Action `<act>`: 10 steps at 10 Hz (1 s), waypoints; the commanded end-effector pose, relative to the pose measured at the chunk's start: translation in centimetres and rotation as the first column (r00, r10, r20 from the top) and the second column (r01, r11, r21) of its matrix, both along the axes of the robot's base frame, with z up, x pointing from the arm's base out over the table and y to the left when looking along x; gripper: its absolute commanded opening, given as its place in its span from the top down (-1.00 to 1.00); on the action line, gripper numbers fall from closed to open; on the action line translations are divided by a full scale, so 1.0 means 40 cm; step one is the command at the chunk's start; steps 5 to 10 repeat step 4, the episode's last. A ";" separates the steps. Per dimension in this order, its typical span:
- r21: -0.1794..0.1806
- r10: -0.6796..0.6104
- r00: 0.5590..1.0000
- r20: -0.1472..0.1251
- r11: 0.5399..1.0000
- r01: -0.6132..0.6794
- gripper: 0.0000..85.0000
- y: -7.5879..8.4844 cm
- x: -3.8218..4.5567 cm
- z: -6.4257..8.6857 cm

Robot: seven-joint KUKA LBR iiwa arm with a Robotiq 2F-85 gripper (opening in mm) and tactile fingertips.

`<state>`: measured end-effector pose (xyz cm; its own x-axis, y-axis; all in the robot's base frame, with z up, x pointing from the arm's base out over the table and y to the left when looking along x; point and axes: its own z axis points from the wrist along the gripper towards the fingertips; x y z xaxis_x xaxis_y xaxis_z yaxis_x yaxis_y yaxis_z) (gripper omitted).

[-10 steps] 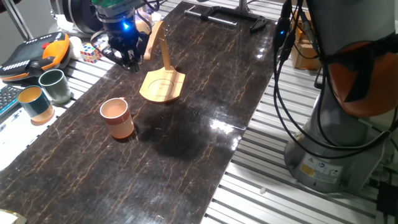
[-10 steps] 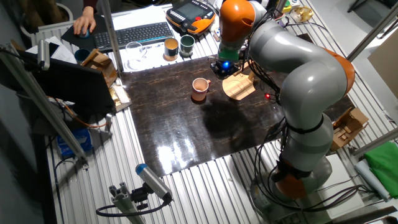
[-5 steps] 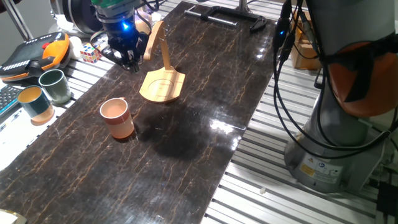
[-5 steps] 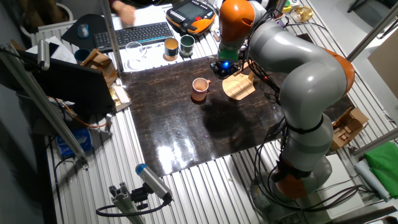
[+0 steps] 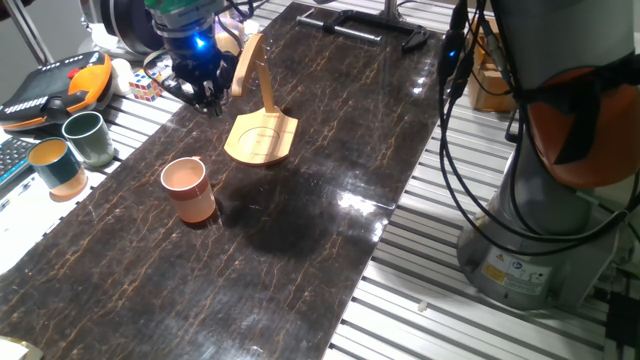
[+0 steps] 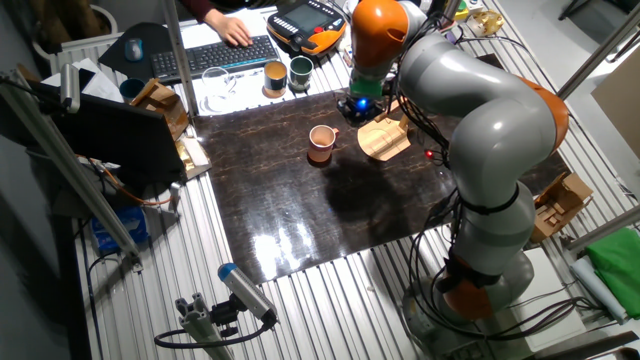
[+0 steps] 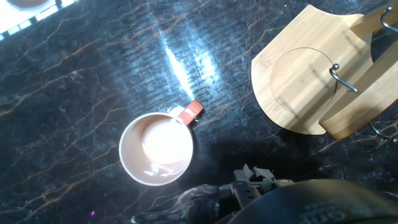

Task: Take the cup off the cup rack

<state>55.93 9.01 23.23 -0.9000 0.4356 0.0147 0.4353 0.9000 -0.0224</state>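
Observation:
The salmon-pink cup (image 5: 187, 188) stands upright on the dark marble table, in front and to the left of the cup rack and apart from it. In the hand view the cup (image 7: 157, 148) shows its pale inside and its small handle pointing toward the rack. The light wooden cup rack (image 5: 262, 138) has a leaf-shaped base (image 7: 298, 93) and a curved upright arm with a metal hook. My gripper (image 5: 205, 98) hovers above the table just left of the rack's arm, shut and holding nothing. In the other fixed view the cup (image 6: 321, 142) sits left of the rack (image 6: 384, 138).
A dark green cup (image 5: 90, 138) and a teal cup (image 5: 55, 165) stand off the table's left edge, beside an orange pendant (image 5: 60, 85) and a puzzle cube (image 5: 145, 85). A black clamp (image 5: 365, 25) lies at the far end. A person's hand (image 6: 230, 30) rests on a keyboard.
The cup and the rack have not moved, and my gripper has hardly shifted. The person's hand has moved along the keyboard in the other fixed view.

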 end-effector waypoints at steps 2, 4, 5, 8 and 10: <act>0.000 0.000 1.000 0.000 1.000 0.000 0.98 0.000 0.003 -0.001; -0.005 0.000 1.000 0.003 1.000 0.000 0.98 -0.001 0.003 0.000; -0.005 0.000 1.000 0.003 1.000 0.000 0.98 -0.001 0.003 0.000; -0.005 0.000 1.000 0.003 1.000 0.000 0.98 -0.001 0.003 0.000; -0.005 0.000 1.000 0.003 1.000 0.000 0.98 -0.001 0.003 0.000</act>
